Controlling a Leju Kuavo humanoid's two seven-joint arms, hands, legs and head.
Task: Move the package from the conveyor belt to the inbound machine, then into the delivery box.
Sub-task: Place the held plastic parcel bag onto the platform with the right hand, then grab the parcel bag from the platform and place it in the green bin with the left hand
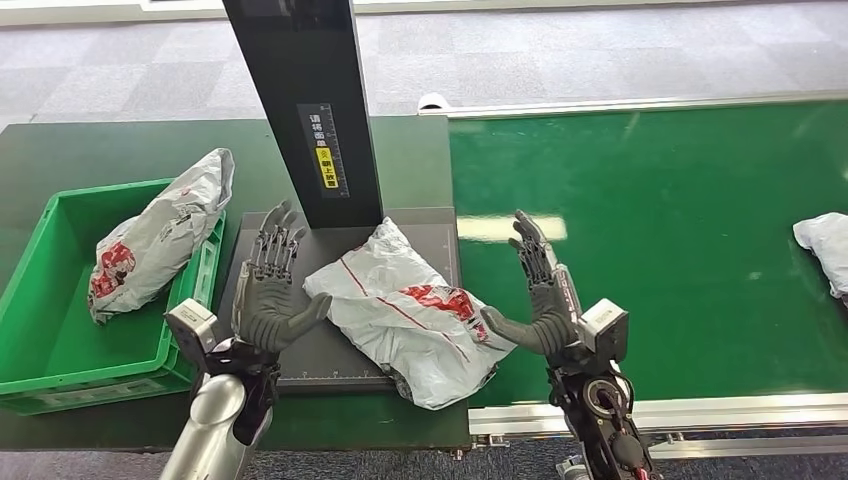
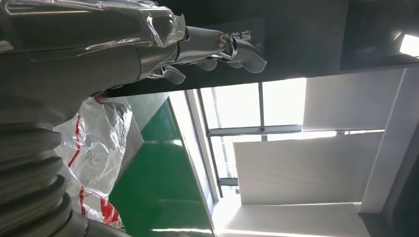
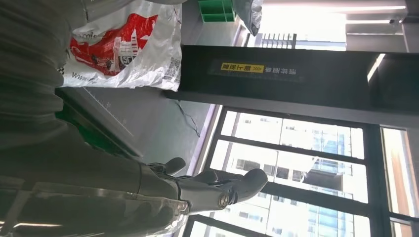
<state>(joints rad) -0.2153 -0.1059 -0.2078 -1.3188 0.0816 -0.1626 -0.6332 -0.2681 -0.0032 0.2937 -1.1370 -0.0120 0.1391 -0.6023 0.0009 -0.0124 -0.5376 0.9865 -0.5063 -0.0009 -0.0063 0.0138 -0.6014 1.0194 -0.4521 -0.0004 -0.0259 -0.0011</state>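
A white plastic package (image 1: 410,312) with red print lies on the grey plate of the inbound machine (image 1: 300,365), its lower corner hanging over the plate's front edge. The same package (image 2: 96,143) (image 3: 121,47) appears in both wrist views. My left hand (image 1: 270,290) stands just left of it, fingers spread and pointing up, holding nothing. On the package's right side, over the belt's edge, my right hand (image 1: 540,295) is raised the same way, empty. Neither hand touches the package. The green delivery box (image 1: 45,300) at the left holds another white package (image 1: 160,235).
The machine's black post (image 1: 310,110) rises directly behind the plate. The green conveyor belt (image 1: 650,250) runs to the right, with a further white package (image 1: 825,250) at its right edge. A metal rail (image 1: 700,410) borders the belt's near side.
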